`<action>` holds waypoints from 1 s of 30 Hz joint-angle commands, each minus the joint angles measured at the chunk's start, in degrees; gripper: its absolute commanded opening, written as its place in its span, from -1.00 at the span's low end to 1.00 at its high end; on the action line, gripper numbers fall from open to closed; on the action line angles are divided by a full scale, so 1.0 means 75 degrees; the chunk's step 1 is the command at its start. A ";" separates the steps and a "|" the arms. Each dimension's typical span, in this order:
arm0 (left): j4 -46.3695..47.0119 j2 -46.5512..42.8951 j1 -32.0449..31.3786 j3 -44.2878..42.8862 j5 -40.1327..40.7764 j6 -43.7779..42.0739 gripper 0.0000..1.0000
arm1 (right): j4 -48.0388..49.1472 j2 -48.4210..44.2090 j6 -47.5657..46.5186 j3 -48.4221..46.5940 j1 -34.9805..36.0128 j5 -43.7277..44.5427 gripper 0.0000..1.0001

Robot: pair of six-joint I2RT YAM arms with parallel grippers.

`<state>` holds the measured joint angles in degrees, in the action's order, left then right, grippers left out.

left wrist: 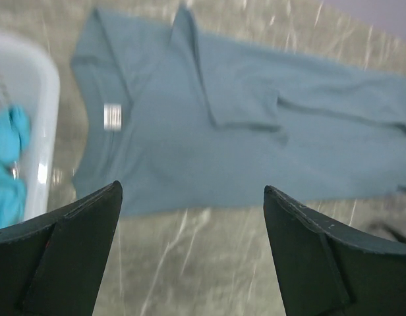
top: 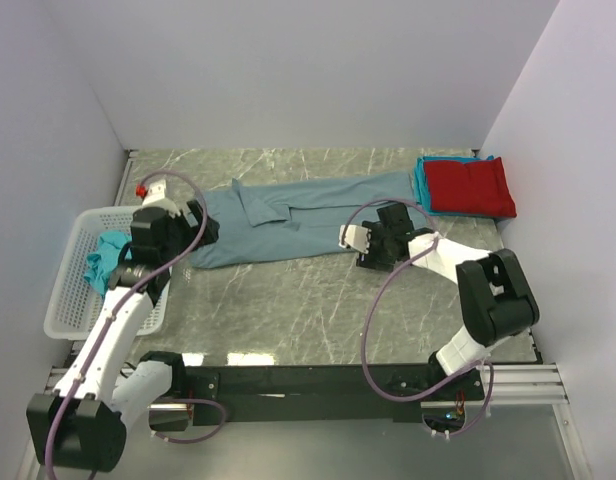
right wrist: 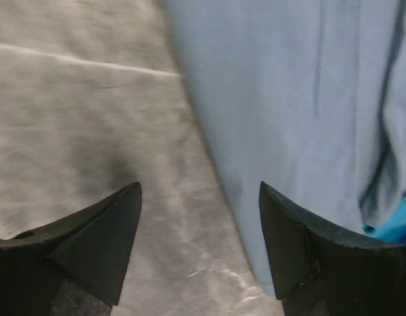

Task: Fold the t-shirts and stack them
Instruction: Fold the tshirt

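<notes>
The large blue-grey t-shirt (top: 298, 215) lies flat across the back of the table, folded into a long band, its collar end on the left. My left gripper (top: 202, 230) hovers open at that collar end; in the left wrist view the jaws (left wrist: 193, 197) frame bare table just short of the shirt (left wrist: 256, 131). My right gripper (top: 350, 238) is open at the shirt's near right edge, with nothing between its fingers (right wrist: 200, 191); that fabric edge (right wrist: 308, 99) runs by the right finger. A folded red t-shirt (top: 471, 187) sits on a teal one (top: 420, 180) at the back right.
A white basket (top: 68, 300) at the left table edge holds a crumpled teal t-shirt (top: 106, 257), also seen in the left wrist view (left wrist: 5, 164). Walls close in the table on the left, back and right. Grey marbled tabletop (top: 308, 310) stretches in front of the shirt.
</notes>
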<state>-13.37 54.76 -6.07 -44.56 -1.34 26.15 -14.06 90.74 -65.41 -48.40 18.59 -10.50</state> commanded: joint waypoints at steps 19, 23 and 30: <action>-0.0691 -0.1512 0.0000 0.0656 0.0379 -0.0217 0.85 | -0.0573 0.1460 0.0389 -0.1620 0.0463 0.1670 -0.81; -0.0644 -0.1618 0.0000 0.0609 0.0554 -0.0358 0.85 | -0.1193 0.1180 0.0377 -0.1434 0.0557 0.1424 -0.95; -0.0504 -0.1653 0.0000 0.0597 0.0332 -0.0405 0.85 | -0.2061 -0.0600 0.0681 0.0542 0.1340 0.0885 -1.00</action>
<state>-18.76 43.24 -6.07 -39.48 1.52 24.40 -22.44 93.19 -62.28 -50.43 25.30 -1.08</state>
